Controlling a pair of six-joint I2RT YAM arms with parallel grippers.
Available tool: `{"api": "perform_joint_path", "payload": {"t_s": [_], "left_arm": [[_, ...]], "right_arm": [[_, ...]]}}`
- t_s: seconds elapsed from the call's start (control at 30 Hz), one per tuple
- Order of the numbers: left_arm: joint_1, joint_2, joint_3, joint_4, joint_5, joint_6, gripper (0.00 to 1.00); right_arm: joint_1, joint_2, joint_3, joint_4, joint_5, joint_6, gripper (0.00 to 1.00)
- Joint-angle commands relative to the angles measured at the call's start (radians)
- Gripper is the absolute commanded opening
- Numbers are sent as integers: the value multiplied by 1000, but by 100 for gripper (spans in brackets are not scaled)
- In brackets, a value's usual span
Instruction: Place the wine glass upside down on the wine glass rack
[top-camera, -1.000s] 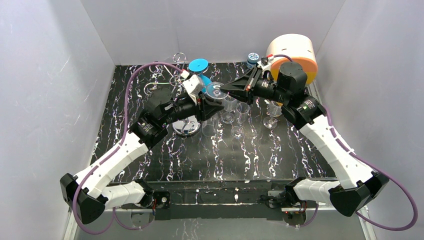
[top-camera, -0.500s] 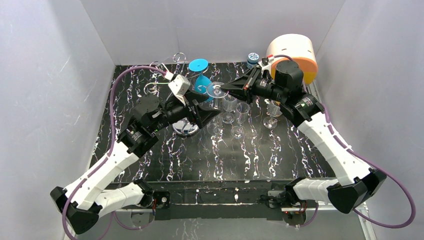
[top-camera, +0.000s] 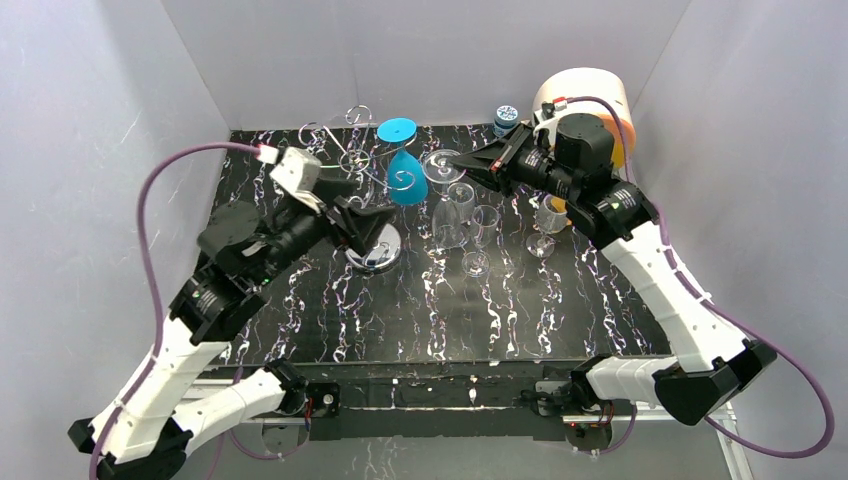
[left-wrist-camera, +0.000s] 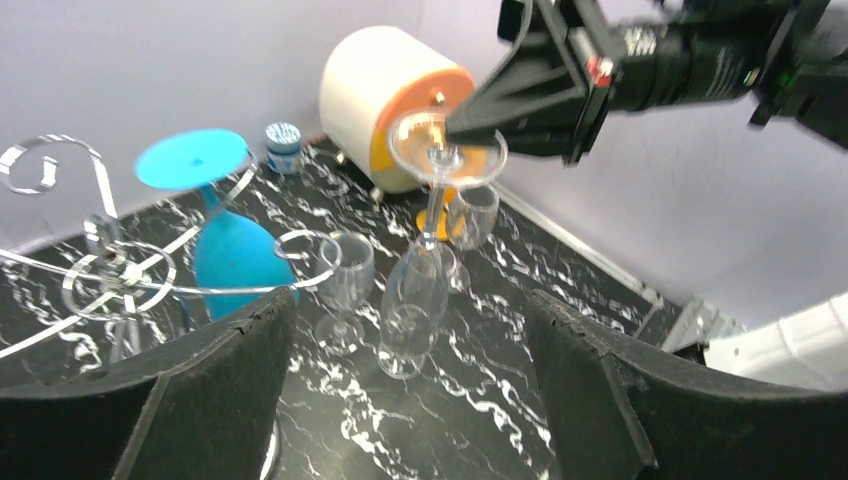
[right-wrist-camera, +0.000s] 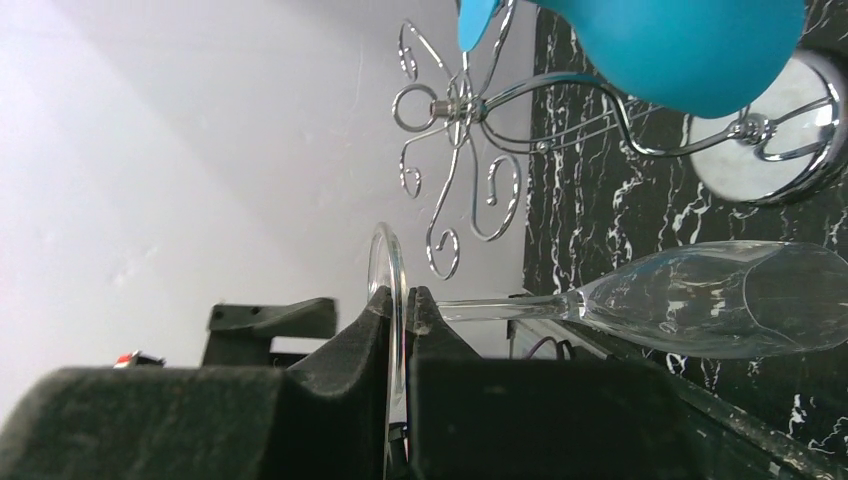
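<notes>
Right claw (top-camera: 465, 163) is clamping the foot of the wine glass (top-camera: 447, 215), bowl hanging downward, toward the worktop's far edge, near the rack (top-camera: 383, 250). Left claw (top-camera: 370, 215) is gaping apart, empty, by the rack's base.

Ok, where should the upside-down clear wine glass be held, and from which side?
Take the wine glass by its flat foot, probably from the side, as the right hand does: the disc fits between the fingers, leaving stem and bowl free to slide into the rack.

Orange/white drum (top-camera: 580, 90) + small jar (top-camera: 506, 117), rear rt of table.
</notes>
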Motion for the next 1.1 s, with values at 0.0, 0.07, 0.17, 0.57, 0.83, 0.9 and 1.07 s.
{"api": "perform_joint_path", "payload": {"t_s": [0.0, 0.07, 0.17, 0.57, 0.83, 0.9, 1.07], "left_arm": [[0, -15, 85, -31, -123, 10, 82], [0, -5, 111, -31, -142, 7, 82], [0, 8, 127, -26, -170, -4, 82], [1, -31, 26, 68, -329, -72, 82], [1, -24, 21, 68, -367, -67, 82], [1, -23, 20, 69, -370, -69, 82], [1, -25, 14, 62, -402, -78, 82]], "right_arm": [[-4, 25, 43, 31, 39, -27, 1], [-2, 34, 30, 58, 37, -21, 1], [8, 62, 29, 92, 37, -19, 1], [61, 214, 110, 170, 92, -54, 1], [83, 275, 135, 214, 84, -54, 1], [84, 288, 143, 220, 77, -51, 1], [98, 323, 176, 245, 46, -58, 1]]}}
